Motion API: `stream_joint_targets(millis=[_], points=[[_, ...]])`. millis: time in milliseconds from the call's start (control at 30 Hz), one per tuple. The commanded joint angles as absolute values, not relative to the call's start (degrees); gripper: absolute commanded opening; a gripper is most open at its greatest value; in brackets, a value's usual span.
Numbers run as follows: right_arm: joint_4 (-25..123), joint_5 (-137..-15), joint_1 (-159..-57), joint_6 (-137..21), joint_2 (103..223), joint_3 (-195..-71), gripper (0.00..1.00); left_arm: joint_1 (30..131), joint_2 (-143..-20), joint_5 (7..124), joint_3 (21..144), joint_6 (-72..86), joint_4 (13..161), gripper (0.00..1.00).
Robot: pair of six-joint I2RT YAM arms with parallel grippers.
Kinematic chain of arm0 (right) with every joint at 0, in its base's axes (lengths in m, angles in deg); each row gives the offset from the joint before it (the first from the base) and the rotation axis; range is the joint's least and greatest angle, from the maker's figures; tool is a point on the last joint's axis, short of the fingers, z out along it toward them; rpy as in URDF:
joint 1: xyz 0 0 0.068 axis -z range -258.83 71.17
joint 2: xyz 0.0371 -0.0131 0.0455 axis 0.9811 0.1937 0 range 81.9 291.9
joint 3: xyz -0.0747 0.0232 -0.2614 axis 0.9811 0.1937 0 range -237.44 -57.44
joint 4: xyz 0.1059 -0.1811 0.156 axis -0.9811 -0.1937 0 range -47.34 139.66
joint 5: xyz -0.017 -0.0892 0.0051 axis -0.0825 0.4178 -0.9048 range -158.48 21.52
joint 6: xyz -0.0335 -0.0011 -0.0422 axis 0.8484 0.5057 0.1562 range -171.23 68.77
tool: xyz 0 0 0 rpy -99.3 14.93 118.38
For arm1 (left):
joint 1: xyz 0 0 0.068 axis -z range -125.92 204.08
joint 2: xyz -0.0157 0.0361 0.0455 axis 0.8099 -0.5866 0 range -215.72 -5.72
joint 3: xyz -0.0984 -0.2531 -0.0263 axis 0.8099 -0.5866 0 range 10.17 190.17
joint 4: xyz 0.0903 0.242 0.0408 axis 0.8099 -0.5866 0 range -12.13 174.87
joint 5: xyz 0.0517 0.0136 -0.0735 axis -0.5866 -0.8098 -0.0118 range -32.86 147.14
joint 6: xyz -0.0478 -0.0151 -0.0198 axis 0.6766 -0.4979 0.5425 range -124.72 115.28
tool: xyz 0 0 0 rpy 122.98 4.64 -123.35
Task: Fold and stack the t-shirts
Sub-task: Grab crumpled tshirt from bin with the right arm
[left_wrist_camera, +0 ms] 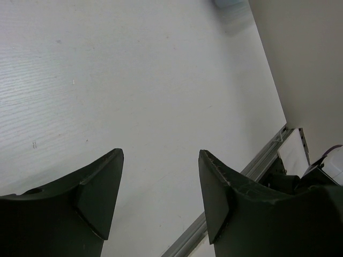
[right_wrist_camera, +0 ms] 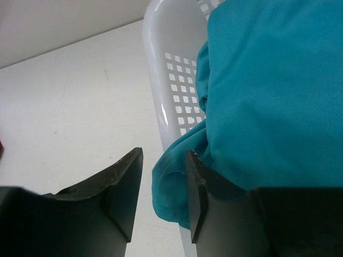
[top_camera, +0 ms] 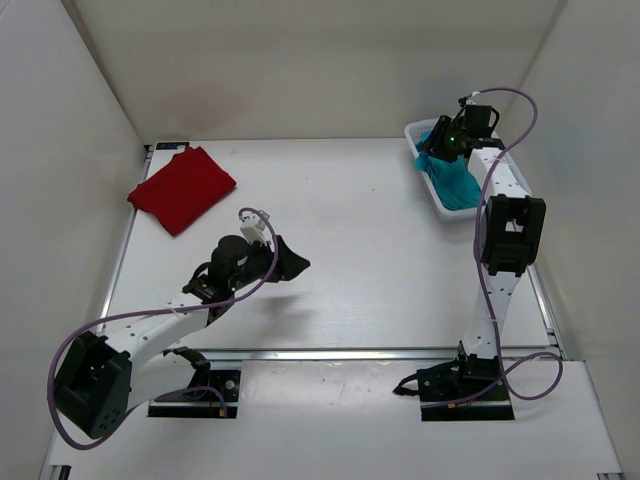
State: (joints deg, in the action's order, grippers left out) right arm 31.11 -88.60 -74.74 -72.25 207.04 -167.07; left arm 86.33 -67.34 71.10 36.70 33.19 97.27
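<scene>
One teal-blue t-shirt lies heaped in the white basket at the far right of the table, just under the right tool, whose jaws are narrowly parted with nothing clamped, while the wide-open, empty left tool sits well apart.

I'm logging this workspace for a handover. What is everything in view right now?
red t-shirt: one, dark red, folded, far left of the table.
teal t-shirt: one, teal-blue, bunched in the basket.
basket: one, white mesh, far right of the table.
table: one, white, walled on three sides.
left gripper: one, black, open, above bare table.
right gripper: one, black, at the teal t-shirt's edge by the basket; grip unclear.
</scene>
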Motion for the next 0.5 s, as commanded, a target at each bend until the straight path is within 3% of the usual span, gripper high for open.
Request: stream_joint_targets(millis=[0,133,333,367,467], points=[[29.5,-88.0,-74.5,-71.9,207.6,-170.0,0.36,86.0,-66.8,70.7,35.9,33.2,98.7,0.69],[30.3,-87.1,-75.0,-71.8,206.5,-167.9,0.33,85.5,-66.4,70.9,36.2,33.6,98.8,0.68],[32.9,-88.3,-74.6,-73.3,204.5,-165.0,0.09,85.6,-66.4,71.0,35.5,33.8,99.1,0.68],[32.8,-88.5,-74.7,-73.8,204.2,-164.8,0.01,85.3,-66.4,70.9,35.7,33.9,99.3,0.68],[34.2,-88.7,-74.0,-74.5,202.6,-164.3,0.02,85.2,-66.3,71.1,35.5,33.9,99.2,0.68]])
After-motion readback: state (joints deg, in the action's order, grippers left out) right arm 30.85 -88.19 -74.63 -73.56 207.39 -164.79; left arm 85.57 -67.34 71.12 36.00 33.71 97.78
